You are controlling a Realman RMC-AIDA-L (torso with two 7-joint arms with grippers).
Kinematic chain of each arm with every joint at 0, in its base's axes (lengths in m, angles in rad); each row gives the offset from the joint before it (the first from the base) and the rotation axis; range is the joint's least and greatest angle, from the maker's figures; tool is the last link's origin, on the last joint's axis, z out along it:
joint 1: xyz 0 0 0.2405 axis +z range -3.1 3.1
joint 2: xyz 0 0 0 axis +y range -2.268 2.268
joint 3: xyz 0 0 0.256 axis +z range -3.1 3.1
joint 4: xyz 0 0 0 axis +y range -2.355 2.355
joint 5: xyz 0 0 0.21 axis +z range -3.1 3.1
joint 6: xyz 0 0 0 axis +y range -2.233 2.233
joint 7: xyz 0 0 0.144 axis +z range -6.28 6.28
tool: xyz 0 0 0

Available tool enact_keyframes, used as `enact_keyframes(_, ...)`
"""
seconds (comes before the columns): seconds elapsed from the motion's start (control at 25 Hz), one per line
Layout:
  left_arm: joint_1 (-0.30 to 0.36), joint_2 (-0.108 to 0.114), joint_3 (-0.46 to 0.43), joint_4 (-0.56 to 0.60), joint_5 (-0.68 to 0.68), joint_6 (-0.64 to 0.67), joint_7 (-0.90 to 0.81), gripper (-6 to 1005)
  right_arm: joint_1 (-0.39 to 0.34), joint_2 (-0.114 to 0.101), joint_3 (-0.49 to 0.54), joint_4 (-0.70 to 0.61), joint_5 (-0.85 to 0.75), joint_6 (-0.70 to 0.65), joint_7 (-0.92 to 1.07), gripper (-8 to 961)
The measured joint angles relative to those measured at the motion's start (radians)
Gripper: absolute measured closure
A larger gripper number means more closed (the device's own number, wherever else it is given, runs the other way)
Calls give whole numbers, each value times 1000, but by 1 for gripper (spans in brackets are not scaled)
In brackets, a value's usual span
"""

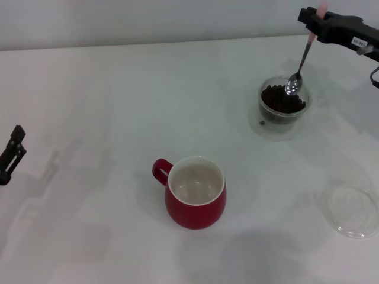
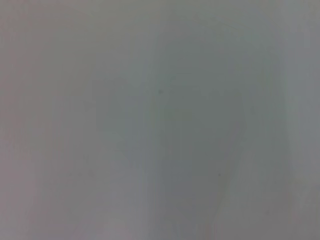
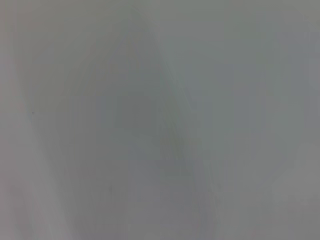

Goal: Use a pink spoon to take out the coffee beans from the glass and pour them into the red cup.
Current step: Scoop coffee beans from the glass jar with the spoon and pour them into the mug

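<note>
In the head view my right gripper (image 1: 317, 23) is at the far right, shut on the pale pink handle of the pink spoon (image 1: 302, 59). The spoon hangs nearly upright, its silver bowl just above the coffee beans (image 1: 282, 99) at the far rim of the glass (image 1: 284, 105). One loose bean lies on the table by the glass's near left side. The red cup (image 1: 196, 192) stands nearer the front, white inside showing no beans, handle pointing left. My left gripper (image 1: 12, 155) is parked at the left edge. Both wrist views show only bare table.
A flat clear round dish (image 1: 353, 211) lies at the front right of the white table (image 1: 106, 118). Nothing else stands between the glass and the red cup.
</note>
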Motion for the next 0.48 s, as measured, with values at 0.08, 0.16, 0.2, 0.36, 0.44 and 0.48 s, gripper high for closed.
enact_keyframes(0.08, 0, 0, 0, 0, -6, 5, -1, 242, 1, 1, -1, 9, 0, 0, -9, 806)
enact_keyframes(0.16, -1, 0, 0, 0, -8, 8, -1, 242, 0, 1, -2, 18, 0, 0, -19, 806)
enact_keyframes(0.2, -1, 0, 0, 0, -9, 9, -1, 242, -1, 1, -2, 22, 0, 0, -26, 806)
enact_keyframes(0.36, -5, 1, 0, 0, -9, 18, -1, 241, -5, 2, 0, 53, 2, -2, -57, 806)
enact_keyframes(0.44, -7, 1, 0, 0, -9, 21, -1, 241, -5, 2, 5, 73, 2, -11, -59, 807)
enact_keyframes(0.48, -8, 2, 0, 0, -10, 22, 0, 241, -5, 2, 8, 80, 3, -16, -59, 807)
